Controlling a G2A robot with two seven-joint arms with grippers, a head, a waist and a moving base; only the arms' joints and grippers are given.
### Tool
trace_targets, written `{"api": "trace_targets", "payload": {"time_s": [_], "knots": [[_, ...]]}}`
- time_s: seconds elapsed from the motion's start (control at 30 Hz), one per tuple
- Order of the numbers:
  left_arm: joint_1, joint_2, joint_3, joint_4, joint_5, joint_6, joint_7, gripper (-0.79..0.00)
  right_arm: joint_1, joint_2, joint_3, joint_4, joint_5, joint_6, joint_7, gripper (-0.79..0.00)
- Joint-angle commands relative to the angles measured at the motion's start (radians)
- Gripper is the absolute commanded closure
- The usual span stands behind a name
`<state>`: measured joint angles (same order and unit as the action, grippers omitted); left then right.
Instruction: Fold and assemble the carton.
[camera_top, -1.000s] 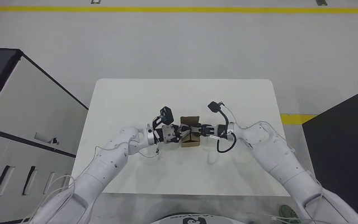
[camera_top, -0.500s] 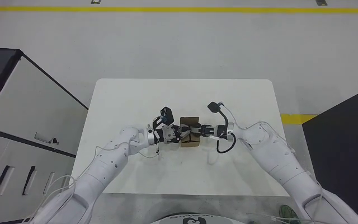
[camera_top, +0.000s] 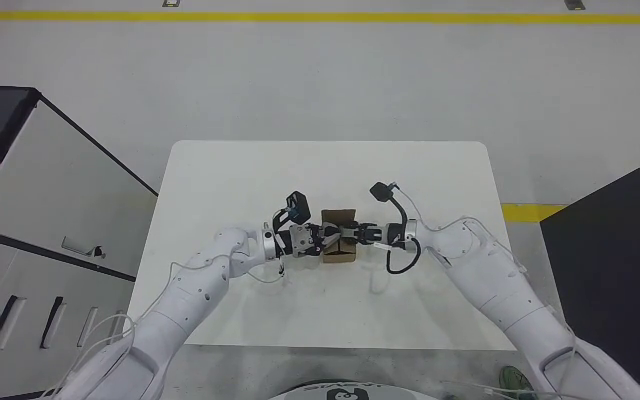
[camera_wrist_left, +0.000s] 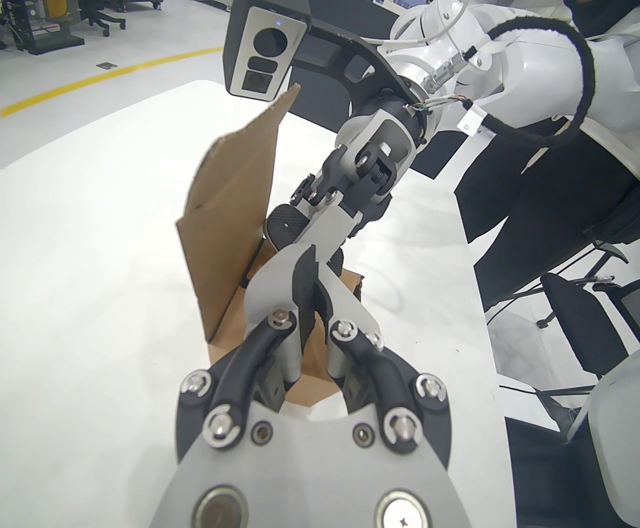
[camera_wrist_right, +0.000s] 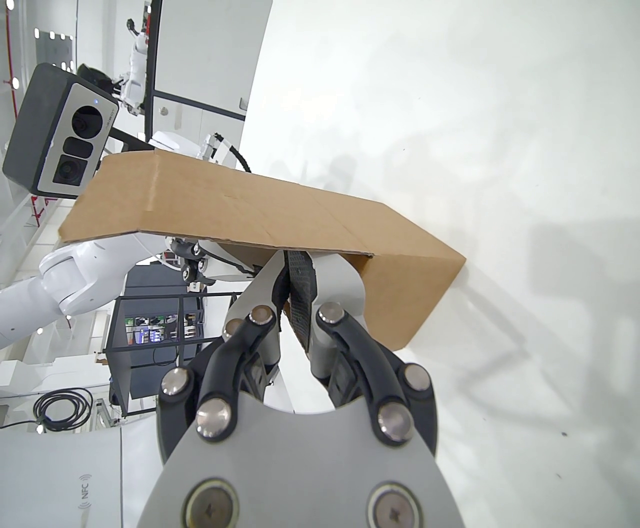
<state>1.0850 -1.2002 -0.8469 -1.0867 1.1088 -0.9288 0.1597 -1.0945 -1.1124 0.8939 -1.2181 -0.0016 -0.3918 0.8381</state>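
A small brown carton (camera_top: 340, 216) stands mid-table on the white table (camera_top: 420, 180), partly folded. One broad flap (camera_wrist_left: 235, 200) stands upright on its far side. My left gripper (camera_top: 326, 238) comes in from the left and is shut (camera_wrist_left: 311, 280) over the carton's middle. My right gripper (camera_top: 352, 236) meets it from the right, tip to tip. It is shut (camera_wrist_right: 295, 280) on the carton's edge under the broad panel (camera_wrist_right: 280, 215). In the left wrist view the right gripper (camera_wrist_left: 300, 220) reaches into the carton's open top.
The two wrist cameras (camera_top: 296, 206) (camera_top: 381, 190) stick up on black mounts beside the carton. A light grey cabinet (camera_top: 20, 110) stands off the table's left side and a black block (camera_top: 600, 230) off its right. Bare tabletop surrounds the carton.
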Motion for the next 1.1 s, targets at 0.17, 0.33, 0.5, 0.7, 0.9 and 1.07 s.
{"api": "trace_targets", "payload": {"time_s": [0.17,0.33,0.5,0.7,0.9,1.07], "knots": [[0.002,-0.001,-0.003,-0.001,-0.002,-0.005,-0.004,0.000,-0.001,-0.003,-0.001,0.011,0.002,0.009,0.005,0.000],[0.005,0.000,-0.007,-0.003,0.000,-0.006,-0.002,0.000,-0.007,-0.001,0.009,-0.003,0.008,-0.012,-0.001,0.000],[0.008,0.000,-0.010,-0.004,0.003,-0.007,-0.001,0.000,-0.019,0.002,0.019,-0.016,0.006,-0.018,0.002,0.000],[0.011,0.000,-0.012,0.002,0.002,-0.010,-0.005,0.000,-0.017,-0.001,0.012,-0.008,-0.002,0.005,0.003,0.000],[0.013,0.001,-0.017,-0.007,0.004,-0.010,-0.004,0.000,-0.018,-0.002,0.017,-0.016,-0.005,-0.001,-0.002,0.000],[0.017,0.002,-0.021,-0.008,0.005,-0.012,-0.003,0.000,-0.024,0.000,0.022,-0.021,-0.009,0.004,0.003,0.000]]}}
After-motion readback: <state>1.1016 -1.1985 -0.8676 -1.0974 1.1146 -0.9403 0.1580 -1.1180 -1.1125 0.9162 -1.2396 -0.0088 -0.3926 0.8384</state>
